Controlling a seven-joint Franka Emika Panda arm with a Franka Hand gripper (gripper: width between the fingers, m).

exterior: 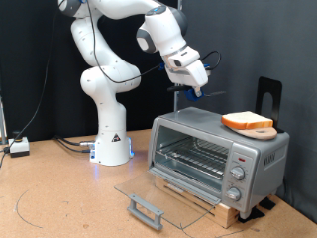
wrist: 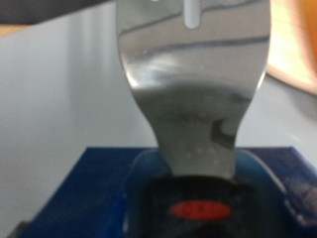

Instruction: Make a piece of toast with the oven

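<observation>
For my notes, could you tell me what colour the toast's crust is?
Orange-brown, around a pale tan face; the piece of toast shows best in the exterior view.

No legible text, label or number anywhere

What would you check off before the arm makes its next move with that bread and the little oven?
1. Oven door open: ok. The glass door lies flat in front of it.
2. Wire rack free: ok. Nothing shows on it.
3. Piece of toast located: ok. It sits on the round board on top of the oven, not inside.
4. Gripper clear of the oven: ok. It hangs above the oven's top, apart from it.
5. Metal utensil firmly gripped: ok. It fills the wrist view, held between the fingers.
</observation>
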